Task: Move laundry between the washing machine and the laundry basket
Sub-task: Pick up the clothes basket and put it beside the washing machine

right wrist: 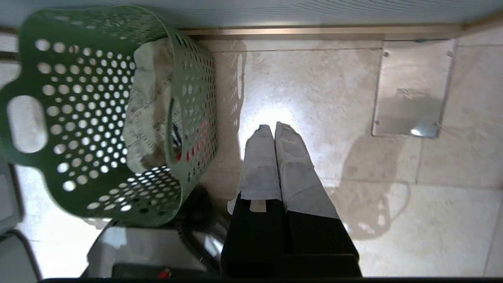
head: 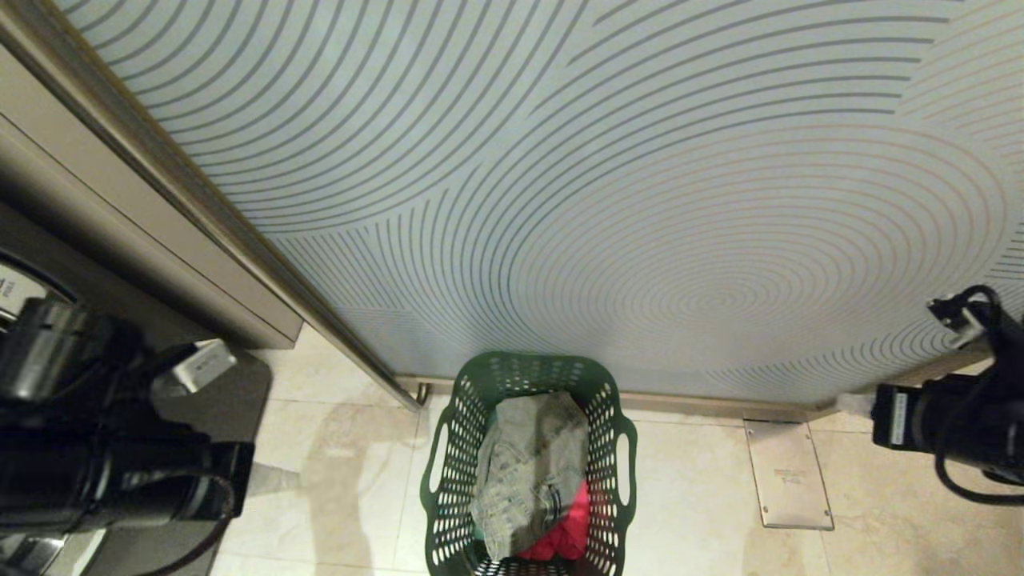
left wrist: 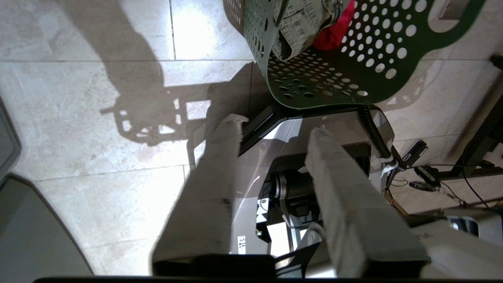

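The dark green laundry basket (head: 448, 448) stands on the floor tiles at the bottom centre. Grey-green denim laundry (head: 528, 468) and a red garment (head: 564, 538) lie in it. My left gripper (left wrist: 275, 127) is open and empty, hanging over my own base just beside the laundry basket (left wrist: 377, 63). My right gripper (right wrist: 274, 127) is shut on nothing, over bare tile to the right of the laundry basket (right wrist: 82, 110). In the head view only the arms show, the left arm (head: 104, 464) and the right arm (head: 952, 432). A curved rim with a white label (head: 10, 290), perhaps the washing machine, shows behind the left arm.
A frosted glass wall with curved lines (head: 560, 200) rises right behind the basket. A beige cabinet (head: 120, 216) stands at the left. A metal floor plate (head: 788, 476) lies right of the basket. Cables (left wrist: 428, 177) trail beside my base (left wrist: 338, 125).
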You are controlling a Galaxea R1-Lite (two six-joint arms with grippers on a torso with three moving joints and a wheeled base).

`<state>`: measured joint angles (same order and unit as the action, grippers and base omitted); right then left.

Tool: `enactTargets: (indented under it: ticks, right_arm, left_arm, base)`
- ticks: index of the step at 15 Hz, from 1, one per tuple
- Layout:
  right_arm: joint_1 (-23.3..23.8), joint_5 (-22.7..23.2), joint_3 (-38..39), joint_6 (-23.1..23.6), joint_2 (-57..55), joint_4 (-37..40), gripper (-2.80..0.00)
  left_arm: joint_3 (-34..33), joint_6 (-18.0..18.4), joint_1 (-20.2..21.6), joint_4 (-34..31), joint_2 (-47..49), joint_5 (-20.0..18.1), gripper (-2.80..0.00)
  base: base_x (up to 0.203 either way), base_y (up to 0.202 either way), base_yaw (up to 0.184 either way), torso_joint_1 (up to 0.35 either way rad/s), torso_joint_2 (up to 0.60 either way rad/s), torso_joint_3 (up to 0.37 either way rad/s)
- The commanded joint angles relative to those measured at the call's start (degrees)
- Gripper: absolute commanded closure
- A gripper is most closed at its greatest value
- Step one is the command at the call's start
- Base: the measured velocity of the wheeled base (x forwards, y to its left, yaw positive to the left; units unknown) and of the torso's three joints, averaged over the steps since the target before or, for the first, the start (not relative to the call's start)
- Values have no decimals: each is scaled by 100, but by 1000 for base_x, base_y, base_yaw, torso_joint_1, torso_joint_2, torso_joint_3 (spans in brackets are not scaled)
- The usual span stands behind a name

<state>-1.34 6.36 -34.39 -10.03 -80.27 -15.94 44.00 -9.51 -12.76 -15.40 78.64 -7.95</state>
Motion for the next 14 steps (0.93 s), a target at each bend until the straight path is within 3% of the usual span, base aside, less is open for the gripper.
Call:
enactTargets:
  ticks: [1, 3, 6, 9, 14]
  right_arm:
    - [-222, 18, -111, 38, -1175, -492, -280]
    - [-472, 48, -164, -31, -1381, -589, -280]
    - [-1018, 51, -195, -632, -1599, -936, -280]
    - [-1602, 38, -216, -921, -2064, -1321, -280]
    - [-1917, 32, -354, -1140, -3373, -2273, -280]
  left_arm:
    - [369, -290, -416, 194, 1010, 327, -280]
    - [332, -389, -529, 425, 1190, 453, -280]
    - [85, -401, -526, 432, 1125, 436, -280]
    - [-152, -391, -535, 478, 1113, 434, -280]
    - [-591, -494, -824, 1497, 1626, 464, -280]
  base:
    - [0, 0, 0, 0, 0, 0]
    - [0, 0, 0, 0, 0, 0]
    - [0, 0, 0, 0, 0, 0]
    - [0, 0, 0, 0, 0, 0]
    - [0, 0, 0, 0, 0, 0]
